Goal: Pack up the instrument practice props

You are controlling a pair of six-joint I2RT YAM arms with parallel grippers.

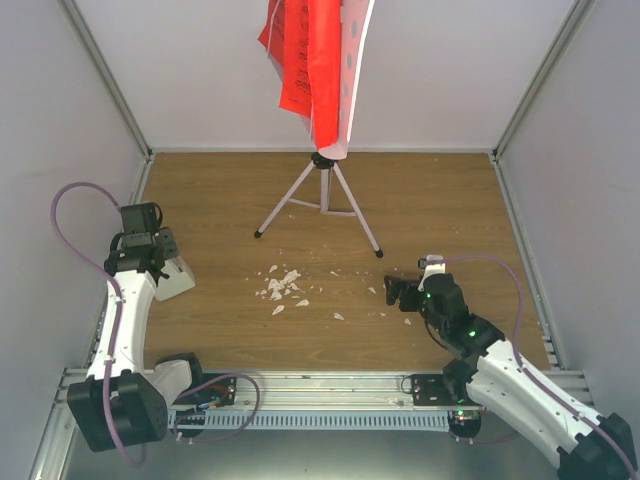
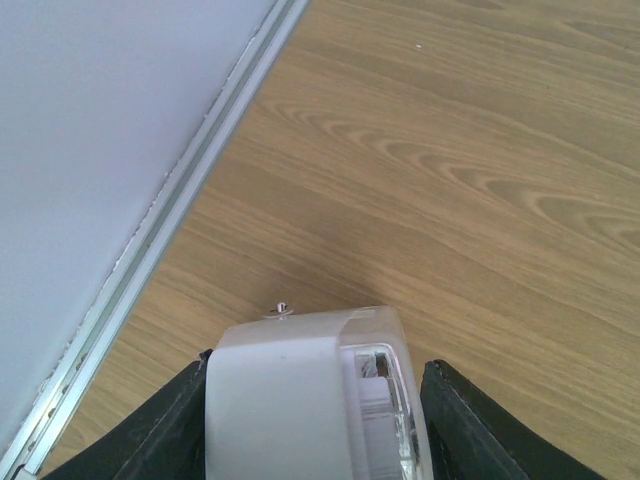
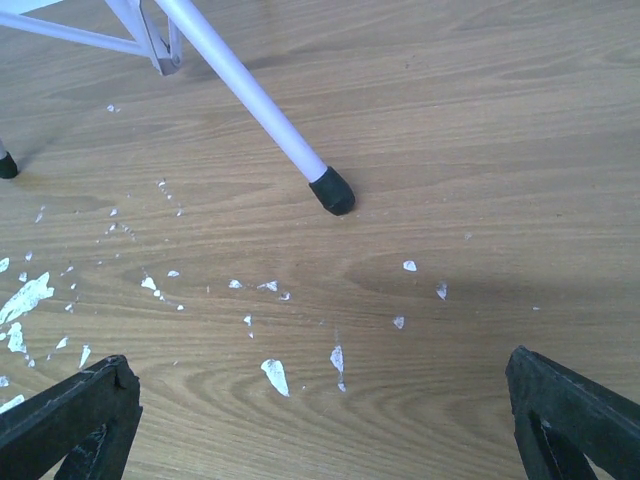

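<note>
Wood-grain table (image 1: 430, 200) boxed in by white walls (image 1: 450, 70). Music-stand plate (image 1: 352, 60) at 12 o'clock, pale and perforated, with red sheets (image 1: 305, 50) hanging against it, on silver tripod legs (image 1: 323, 188) standing on the wood. White crumbs (image 1: 282, 285) lie near the centre. Left gripper (image 2: 315, 425) at 9 o'clock, near the wall rail, fingers pinching the small white metronome (image 1: 180, 280) from both sides. Right gripper (image 3: 320, 420) at 4 o'clock, fingers spread wide with nothing between them, low over the crumbs, facing one black-capped tripod foot (image 3: 332, 192).
</note>
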